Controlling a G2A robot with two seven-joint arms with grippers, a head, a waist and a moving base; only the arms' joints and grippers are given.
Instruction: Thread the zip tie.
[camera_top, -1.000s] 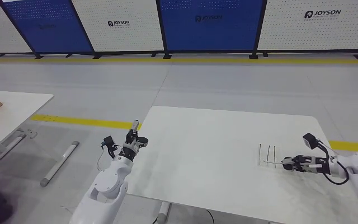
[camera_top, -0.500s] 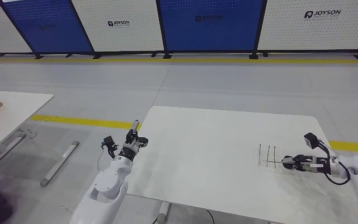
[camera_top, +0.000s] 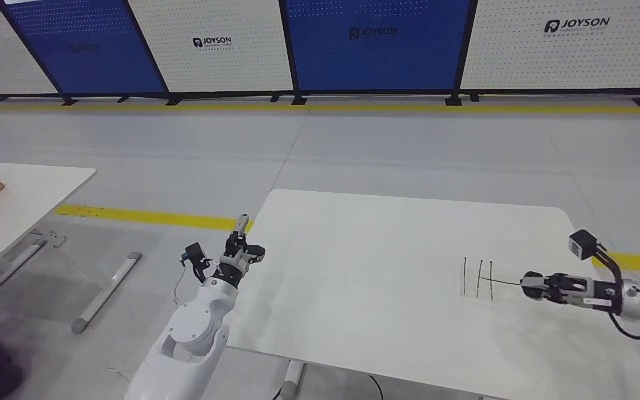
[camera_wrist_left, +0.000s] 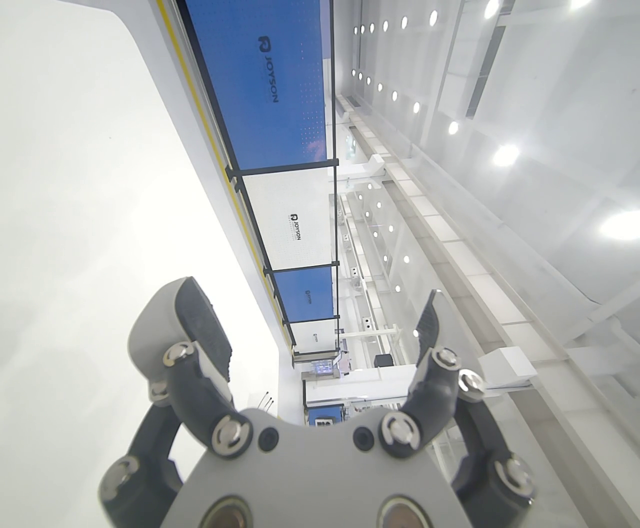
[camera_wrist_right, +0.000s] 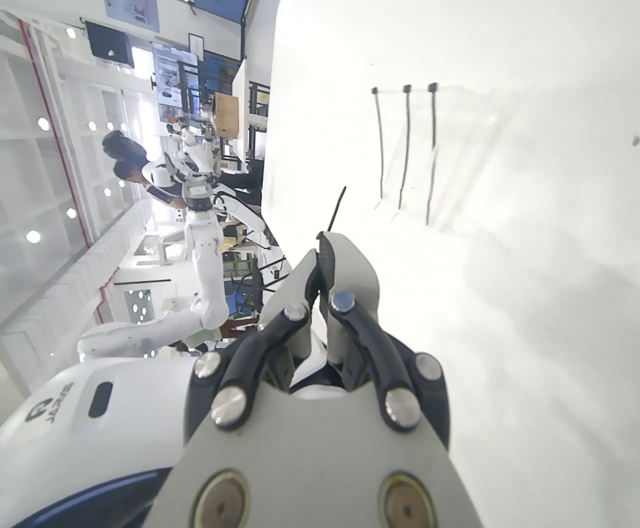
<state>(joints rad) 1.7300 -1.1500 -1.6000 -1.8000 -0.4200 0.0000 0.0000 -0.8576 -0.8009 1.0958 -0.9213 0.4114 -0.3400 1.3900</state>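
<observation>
Three black zip ties (camera_top: 479, 275) lie side by side on the white table (camera_top: 380, 270) near its right side; the right wrist view shows them (camera_wrist_right: 406, 145) ahead of the fingers. My right gripper (camera_top: 527, 283) (camera_wrist_right: 320, 244) hovers just right of that row, shut on a fourth zip tie (camera_top: 508, 283) whose thin tail (camera_wrist_right: 337, 207) sticks out past the fingertips toward the row. My left gripper (camera_top: 241, 228) (camera_wrist_left: 315, 315) stands at the table's left edge, open, with nothing between its fingers, pointing away over the table (camera_wrist_left: 75, 200).
The table's right edge lies close behind the right arm. Blue and white partition panels (camera_top: 375, 45) stand across the floor at the back. Another white table (camera_top: 30, 195) sits at far left, and a grey tube (camera_top: 105, 292) lies on the floor.
My right gripper has drawn back to the right with the zip tie, which still crosses part of the row of ties. The left arm has stayed still.
</observation>
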